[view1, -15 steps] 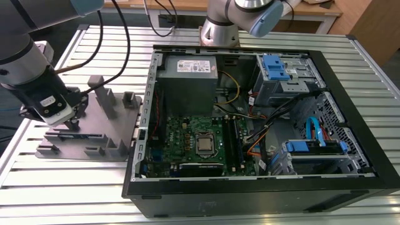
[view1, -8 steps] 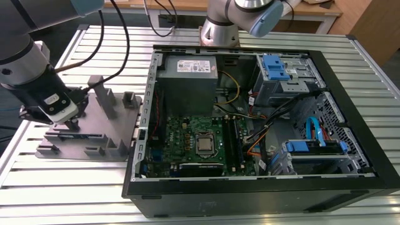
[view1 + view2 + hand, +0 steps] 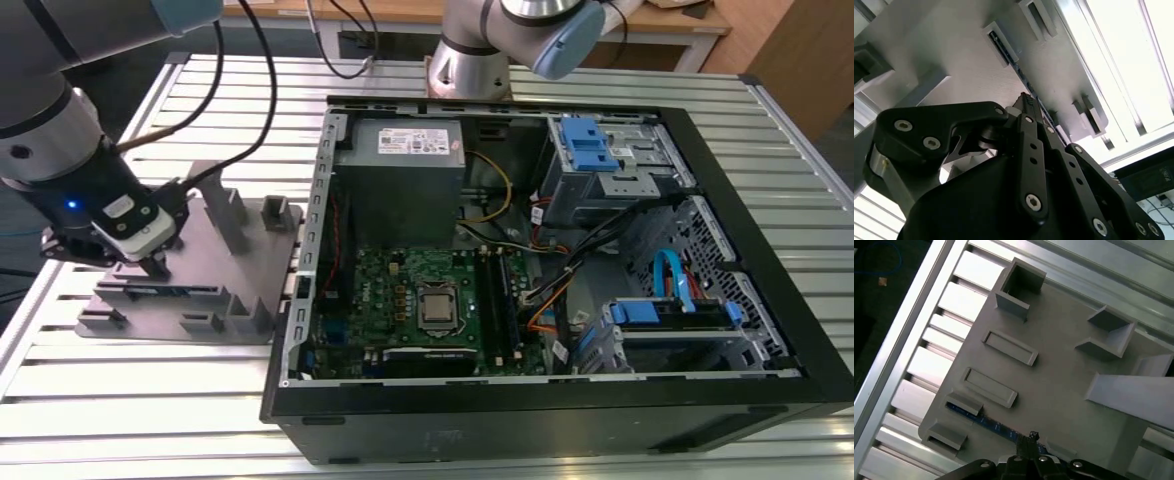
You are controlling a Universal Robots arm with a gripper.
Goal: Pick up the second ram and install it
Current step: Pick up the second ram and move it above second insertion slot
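Ribbed metal table (image 3: 134,400) carries grey fixture (image 3: 230,222) (thin blue ram (image 3: 986,421) slotted).

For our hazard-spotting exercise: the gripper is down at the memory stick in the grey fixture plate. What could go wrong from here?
1. The second ram stands on edge in a narrow slot of the fixture plate. If the gripper takes it off-centre, it may tilt or jam.
2. Upright posts stand close beside the gripper, so the arm could clip one.
3. Loose cables lie beside the motherboard's memory slots and might snag the stick.
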